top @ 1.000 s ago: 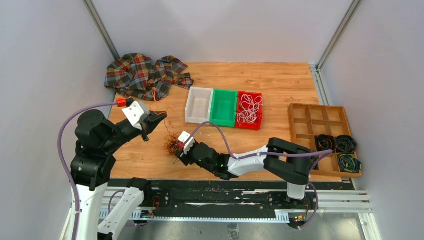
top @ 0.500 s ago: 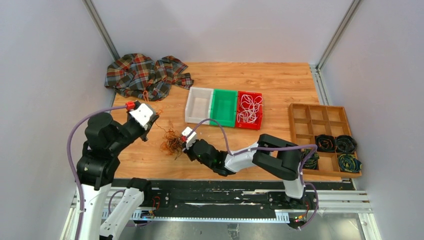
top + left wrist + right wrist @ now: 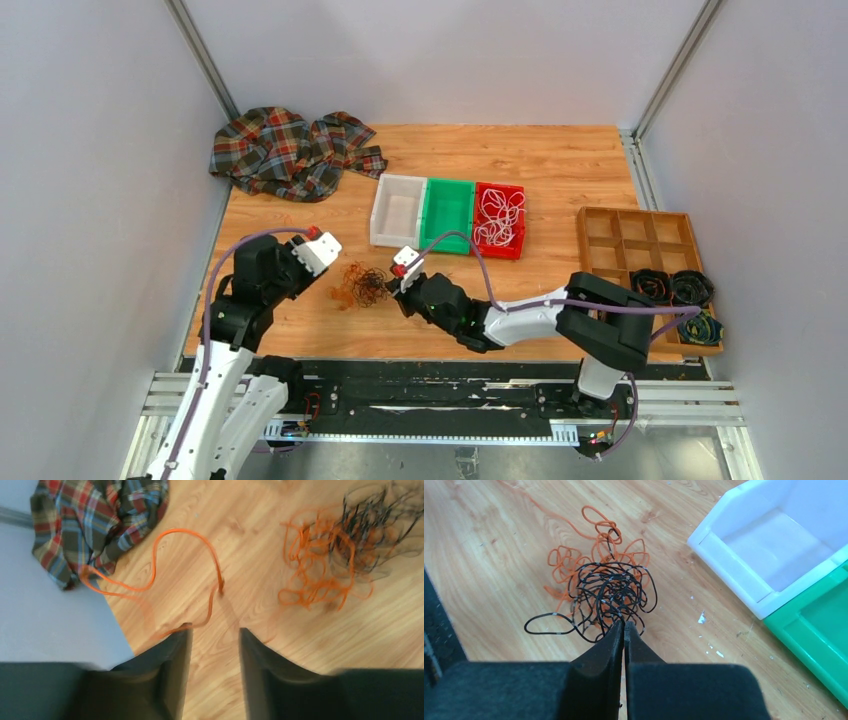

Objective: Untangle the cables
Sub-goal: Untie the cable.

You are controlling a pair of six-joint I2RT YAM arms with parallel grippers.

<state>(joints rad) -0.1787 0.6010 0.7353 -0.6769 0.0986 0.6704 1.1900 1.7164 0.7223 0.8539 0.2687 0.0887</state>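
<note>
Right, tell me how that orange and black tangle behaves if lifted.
Probably floppy: the tangle lies in loose, thin loops flat on the table. Likely light, so it should rise as one clump, since black and orange strands interlace. The right gripper, shut at its edge, might slip off so thin a strand.

the tangled cables (image 3: 604, 592) are orange and black; a loose cable (image 3: 185, 555) is plain orange. the cloth (image 3: 290, 150) is plaid in red, olive green, blue and yellow. white cables (image 3: 498, 215) lie in the red bin (image 3: 497, 252), beside a green bin (image 3: 447, 215) and a white bin (image 3: 397, 212). the table (image 3: 560, 170) is light wood grain; the tray (image 3: 583, 260) is brown wood.
</note>
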